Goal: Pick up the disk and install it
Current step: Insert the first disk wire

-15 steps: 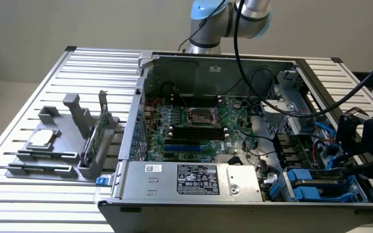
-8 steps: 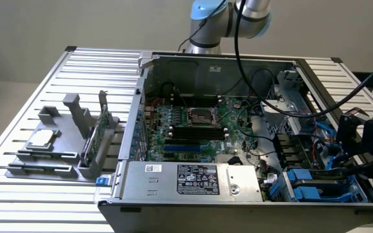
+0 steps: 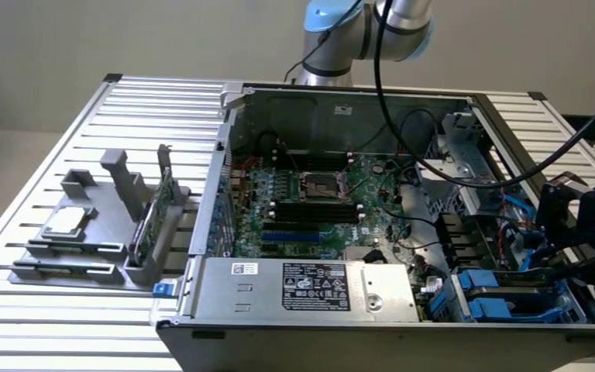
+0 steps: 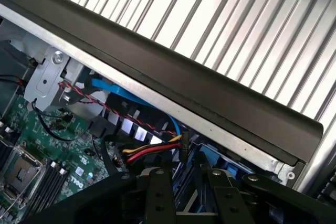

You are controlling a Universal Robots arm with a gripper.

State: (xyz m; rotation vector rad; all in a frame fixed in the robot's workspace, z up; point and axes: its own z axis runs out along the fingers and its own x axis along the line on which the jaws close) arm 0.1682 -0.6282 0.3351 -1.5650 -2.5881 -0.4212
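Two fingers [image 4: 157,195] apart, one open computer case [image 3: 380,329], one green card [image 3: 145,221]

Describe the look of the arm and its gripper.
The arm is made of round silver-grey tubes with light-blue caps on its joints. A thin black cable trails down from it. The gripper is black, built of flat bars joined by small silver pivot pins.
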